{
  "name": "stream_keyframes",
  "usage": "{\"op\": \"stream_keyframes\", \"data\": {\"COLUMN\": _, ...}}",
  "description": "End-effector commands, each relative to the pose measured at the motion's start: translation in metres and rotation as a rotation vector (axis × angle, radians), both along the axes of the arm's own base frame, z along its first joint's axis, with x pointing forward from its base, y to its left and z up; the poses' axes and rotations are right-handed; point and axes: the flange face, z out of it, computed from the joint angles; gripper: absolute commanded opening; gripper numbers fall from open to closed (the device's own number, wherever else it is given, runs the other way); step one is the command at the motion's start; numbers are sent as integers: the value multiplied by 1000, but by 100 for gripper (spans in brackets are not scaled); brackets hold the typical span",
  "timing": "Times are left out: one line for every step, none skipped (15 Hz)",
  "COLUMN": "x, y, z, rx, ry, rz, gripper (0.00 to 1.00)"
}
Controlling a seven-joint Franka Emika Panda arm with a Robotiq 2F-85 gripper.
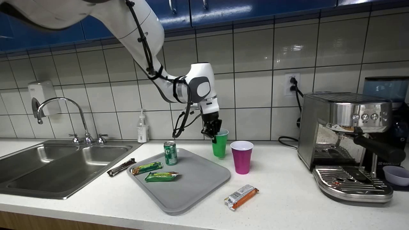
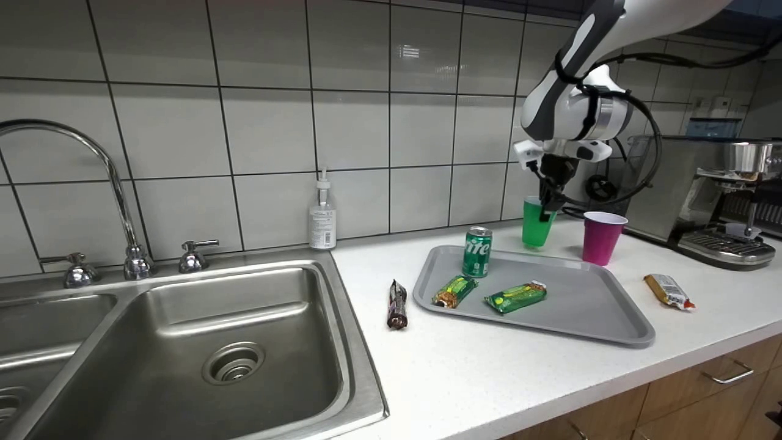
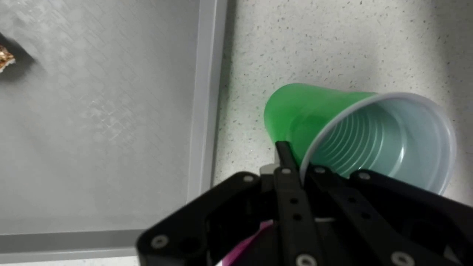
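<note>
Because the gripper pinches one side of the rim alone, the green plastic cup could twist or slip

The jaws are drawn nearly together, with just the thin cup wall between them, one finger inside and one outside. The cup looks roughly upright, just beside the gray tray and near the tiled wall; I cannot tell whether its base bears on the white countertop. With so narrow a hold, the soft plastic could buckle and let the cup swing. A sideways drift could knock the magenta cup nearby, and a low one could catch the base on the tray's raised edge.

On the tray are a Sprite can and two green-wrapped bars; an orange-wrapped bar and a brown-wrapped bar lie on the countertop. A double-basin sink and an espresso machine flank them, under blue cabinets.
</note>
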Motion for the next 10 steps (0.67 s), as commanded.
{"op": "stream_keyframes", "data": {"x": -6, "y": 0, "z": 24, "rx": 32, "ry": -9, "rz": 40, "gripper": 1}}
{"op": "stream_keyframes", "data": {"x": -7, "y": 1, "z": 27, "rx": 28, "ry": -14, "rz": 48, "gripper": 1}}
{"op": "stream_keyframes", "data": {"x": -9, "y": 2, "z": 30, "rx": 28, "ry": -16, "rz": 58, "gripper": 1}}
{"op": "stream_keyframes", "data": {"x": -11, "y": 4, "z": 34, "rx": 28, "ry": -21, "rz": 69, "gripper": 1}}
{"op": "stream_keyframes", "data": {"x": -13, "y": 6, "z": 38, "rx": 29, "ry": -27, "rz": 85, "gripper": 1}}
{"op": "stream_keyframes", "data": {"x": -15, "y": 8, "z": 41, "rx": 28, "ry": -30, "rz": 97, "gripper": 1}}
{"op": "stream_keyframes", "data": {"x": -17, "y": 11, "z": 42, "rx": 28, "ry": -29, "rz": 109, "gripper": 1}}
{"op": "stream_keyframes", "data": {"x": -20, "y": 13, "z": 44, "rx": 28, "ry": -30, "rz": 119, "gripper": 1}}
{"op": "stream_keyframes", "data": {"x": -23, "y": 15, "z": 46, "rx": 30, "ry": -29, "rz": 132, "gripper": 1}}
{"op": "stream_keyframes", "data": {"x": -28, "y": 18, "z": 49, "rx": 32, "ry": -31, "rz": 146, "gripper": 1}}
